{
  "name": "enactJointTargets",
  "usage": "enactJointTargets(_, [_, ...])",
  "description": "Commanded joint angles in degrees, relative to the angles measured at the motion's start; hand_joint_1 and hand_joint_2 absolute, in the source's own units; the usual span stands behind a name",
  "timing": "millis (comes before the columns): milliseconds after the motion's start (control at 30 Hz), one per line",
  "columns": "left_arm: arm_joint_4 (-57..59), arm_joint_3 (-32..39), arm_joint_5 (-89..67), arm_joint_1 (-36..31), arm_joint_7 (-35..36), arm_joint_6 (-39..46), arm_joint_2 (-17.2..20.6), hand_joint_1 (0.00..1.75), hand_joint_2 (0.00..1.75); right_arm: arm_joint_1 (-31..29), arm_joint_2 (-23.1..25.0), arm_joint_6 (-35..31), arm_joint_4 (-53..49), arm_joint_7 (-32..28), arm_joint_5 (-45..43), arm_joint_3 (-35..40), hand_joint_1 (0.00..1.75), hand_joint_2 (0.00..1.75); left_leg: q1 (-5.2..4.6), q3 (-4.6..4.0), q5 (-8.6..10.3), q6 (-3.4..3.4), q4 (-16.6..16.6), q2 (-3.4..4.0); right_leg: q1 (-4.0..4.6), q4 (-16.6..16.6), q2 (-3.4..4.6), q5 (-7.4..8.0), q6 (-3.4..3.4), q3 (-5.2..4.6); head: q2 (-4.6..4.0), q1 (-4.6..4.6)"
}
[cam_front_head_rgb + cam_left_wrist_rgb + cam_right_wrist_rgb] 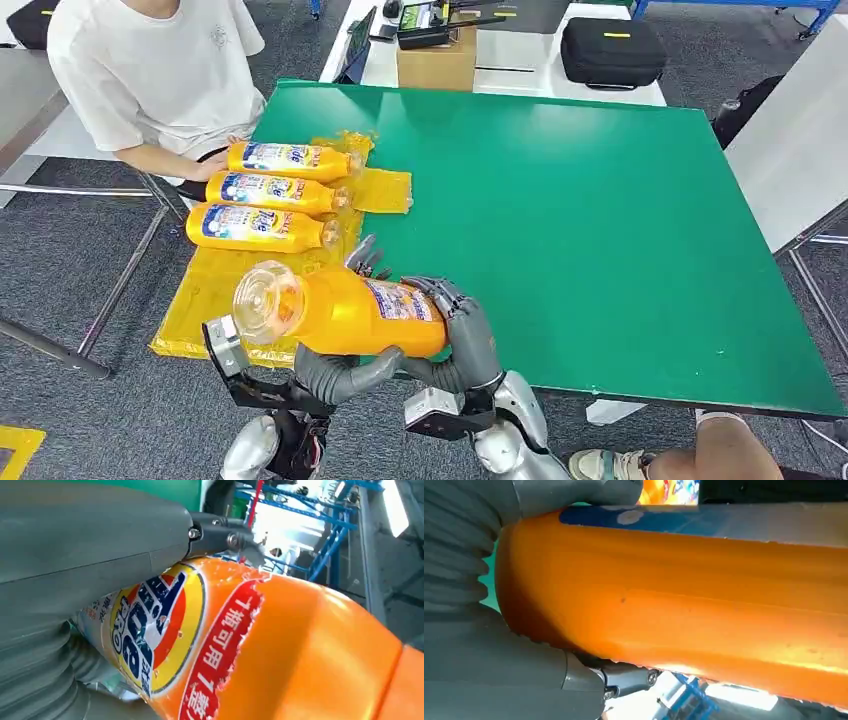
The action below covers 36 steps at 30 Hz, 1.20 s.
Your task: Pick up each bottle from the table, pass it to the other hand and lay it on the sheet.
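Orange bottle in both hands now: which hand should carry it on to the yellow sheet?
Left, probably. The left hand cups the orange bottle from below on the yellow sheet's side; the right hand grips its base, farther off.

I see both silver arms coming in low at the near table edge, forearms angled inward so the hands meet. My left hand (pixel 345 370) cups the orange plastic detergent bottle (pixel 340 310) from beneath, grey fingers curled up around its underside. My right hand (pixel 465 330) wraps the bottle's base end, dark fingers arched over the top and the thumb below. In the left wrist view, the thick grey fingers press along the bottle's label. In the right wrist view, the ribbed grey cover (pixel 459 555) sits against the bottle's base.
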Motion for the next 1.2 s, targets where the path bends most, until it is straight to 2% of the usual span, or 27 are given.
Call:
enactJointTargets(33, [2.2, 0.3, 2.5, -2.1, 1.1, -0.7, 1.0, 1.75, 1.75, -1.0, -0.5, -0.1, 5.6, 0.0, 0.3, 2.8, 0.00, 0.00, 0.06, 0.28, -0.08, -0.08, -0.1, 0.00, 0.07, -0.1, -0.07, -0.08, -0.12, 0.30, 0.00, 0.00])
enactJointTargets(433, [3.1, 0.6, 4.1, -2.5, 1.6, -2.5, 1.5, 1.75, 1.75, -0.2, -0.3, -1.1, 4.5, -0.5, 0.1, 2.6, 0.00, 0.00, 0.04, 0.23, -0.05, -0.07, -0.1, -0.02, 0.05, -0.1, -0.09, -0.08, -0.11, 0.23, 0.00, 0.00])
enactJointTargets(633, [3.7, 3.5, 2.5, -3.1, 0.8, -0.9, 1.4, 1.75, 1.75, 0.8, -0.5, -3.6, 2.8, -1.1, 0.2, 1.6, 0.00, 0.00, 0.05, 0.34, -0.08, -0.10, -0.1, -0.04, 0.07, -0.1, -0.13, -0.11, -0.15, 0.34, 0.00, 0.00])
enactJointTargets(733, [4.0, 5.9, -4.7, -4.5, -0.8, 5.8, 1.9, 1.75, 1.75, 1.3, -0.7, -5.5, 1.4, -1.4, 0.6, 1.2, 0.00, 0.00, 0.06, 0.31, -0.08, -0.10, -0.1, -0.01, 0.08, -0.1, -0.10, -0.10, -0.15, 0.31, 0.00, 0.00])
enactJointTargets(867, [9.1, 10.8, -26.6, -9.9, 0.2, 20.9, 5.8, 1.75, 1.75, 2.4, -2.1, -5.8, -1.6, -1.7, 0.7, 0.8, 0.00, 0.00, 0.02, 0.18, 0.00, -0.08, -0.1, -0.01, 0.04, -0.1, -0.06, -0.02, -0.11, 0.16, 0.00, 0.00])
enactJointTargets(1033, [14.4, 18.3, -37.2, -13.2, 2.3, 22.5, 9.5, 1.75, 1.75, 3.0, -2.2, -4.5, -3.7, -2.7, -1.2, -1.1, 0.00, 0.00, 0.05, 0.22, 0.01, -0.10, -0.1, 0.05, 0.05, 0.0, -0.01, -0.02, -0.12, 0.17, 0.00, 0.02])
enactJointTargets(1100, [16.1, 20.6, -40.6, -14.1, 2.3, 21.8, 10.0, 1.75, 1.75, 2.8, -2.3, -0.2, -2.8, -3.8, -3.9, -1.6, 0.00, 0.00, 0.09, 0.27, -0.01, -0.11, -0.1, 0.07, 0.08, 0.0, 0.00, -0.03, -0.13, 0.22, 0.00, 0.00])
enactJointTargets(1167, [17.6, 21.5, -43.8, -14.5, 2.8, 21.1, 10.8, 1.75, 1.75, 2.7, -2.4, 1.4, -2.2, -4.3, -4.2, -2.2, 0.00, 0.00, 0.11, 0.30, -0.02, -0.12, -0.1, 0.03, 0.09, 0.0, -0.06, -0.07, -0.14, 0.27, 0.00, 0.02])
enactJointTargets(1200, [18.7, 20.6, -49.4, -14.8, 3.1, 22.4, 12.4, 1.75, 1.75, 2.5, -2.4, 1.6, -2.1, -4.5, -4.0, -2.4, 0.00, 0.00, 0.09, 0.23, 0.01, -0.10, -0.1, 0.05, 0.07, 0.0, -0.02, -0.04, -0.10, 0.19, 0.00, 0.02])
